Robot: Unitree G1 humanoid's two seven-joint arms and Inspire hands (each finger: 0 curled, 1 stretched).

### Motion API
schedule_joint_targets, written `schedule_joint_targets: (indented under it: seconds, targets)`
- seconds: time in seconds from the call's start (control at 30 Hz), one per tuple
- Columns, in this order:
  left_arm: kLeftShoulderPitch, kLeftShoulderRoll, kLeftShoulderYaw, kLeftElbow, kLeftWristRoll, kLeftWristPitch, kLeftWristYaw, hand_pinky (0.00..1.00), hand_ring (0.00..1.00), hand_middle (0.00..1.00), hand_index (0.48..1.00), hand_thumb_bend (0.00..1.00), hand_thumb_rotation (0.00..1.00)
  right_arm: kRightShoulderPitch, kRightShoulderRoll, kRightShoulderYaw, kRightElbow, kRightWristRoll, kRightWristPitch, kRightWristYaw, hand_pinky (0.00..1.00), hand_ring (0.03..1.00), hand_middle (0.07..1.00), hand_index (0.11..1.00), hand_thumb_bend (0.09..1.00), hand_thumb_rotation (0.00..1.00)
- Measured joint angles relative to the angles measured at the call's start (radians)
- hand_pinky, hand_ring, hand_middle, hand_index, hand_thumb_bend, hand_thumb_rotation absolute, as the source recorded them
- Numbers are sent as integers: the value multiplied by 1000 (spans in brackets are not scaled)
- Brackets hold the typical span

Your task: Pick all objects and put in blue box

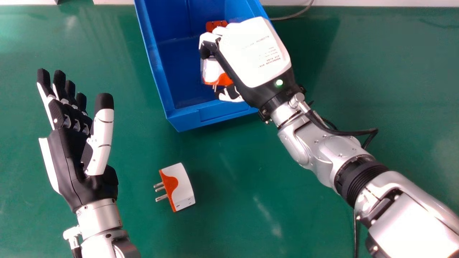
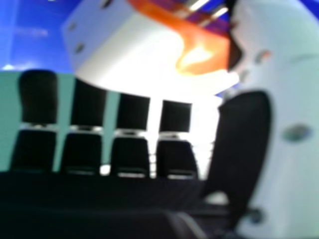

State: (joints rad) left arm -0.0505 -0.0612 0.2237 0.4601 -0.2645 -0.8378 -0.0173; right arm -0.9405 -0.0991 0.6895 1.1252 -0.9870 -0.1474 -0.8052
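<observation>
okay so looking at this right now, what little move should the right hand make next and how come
Probably uncurl the right hand to release the white and orange plug adapter: the fingers are curled round it, and it appears over the inside of the blue plastic box, past the near wall.

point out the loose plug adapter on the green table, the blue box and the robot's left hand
Loose plug adapter (image 1: 183,184): head view, white part of its body
Blue box (image 1: 189,121): head view, near wall's outer face
Left hand (image 1: 69,161): head view, black palm
</observation>
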Motion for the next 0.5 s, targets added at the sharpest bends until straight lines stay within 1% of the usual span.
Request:
schedule_joint_targets:
  seconds: [0.13, 0.17, 0.23, 0.27, 0.3, 0.33, 0.43, 0.47, 0.5]
  targets:
    - [0, 0, 0, 0, 0, 0, 0, 1000, 1000, 993, 1000, 670, 425, 6, 0, 4, -35, -1, 43, 5, 402, 540, 604, 578, 574, 25]
    - [0, 0, 0, 0, 0, 0, 0, 1000, 1000, 991, 1000, 675, 426, 9, 0, 5, -44, -2, 54, 6, 496, 632, 684, 660, 654, 52]
    - [0, 0, 0, 0, 1, 0, 1, 1000, 1000, 991, 1000, 675, 426, 13, -2, 9, -62, -2, 74, 11, 496, 632, 684, 660, 654, 52]
    - [0, 0, 0, 0, 1, 0, 1, 1000, 1000, 990, 1000, 678, 427, 14, -2, 10, -70, -2, 77, 14, 587, 706, 747, 728, 723, 78]
    - [0, 0, 0, 0, 2, 0, 2, 1000, 1000, 990, 1000, 678, 427, 15, -2, 11, -78, -2, 82, 18, 587, 706, 747, 728, 723, 78]
    - [0, 0, 1, 0, 7, 0, 4, 1000, 1000, 989, 1000, 681, 427, 16, -2, 11, -86, -2, 87, 19, 664, 765, 798, 783, 779, 99]
    - [0, 0, 1, 0, 9, 0, 5, 1000, 1000, 989, 1000, 681, 427, 18, -2, 11, -107, -1, 94, 19, 664, 765, 798, 783, 779, 99]
    - [0, 0, 1, 0, 10, 0, 5, 1000, 1000, 988, 1000, 683, 429, 19, -2, 11, -111, -1, 96, 20, 730, 812, 838, 826, 824, 117]
    - [0, 0, 1, 0, 10, 0, 5, 1000, 1000, 988, 1000, 683, 429, 20, -2, 11, -117, -1, 98, 22, 730, 812, 838, 826, 824, 117]
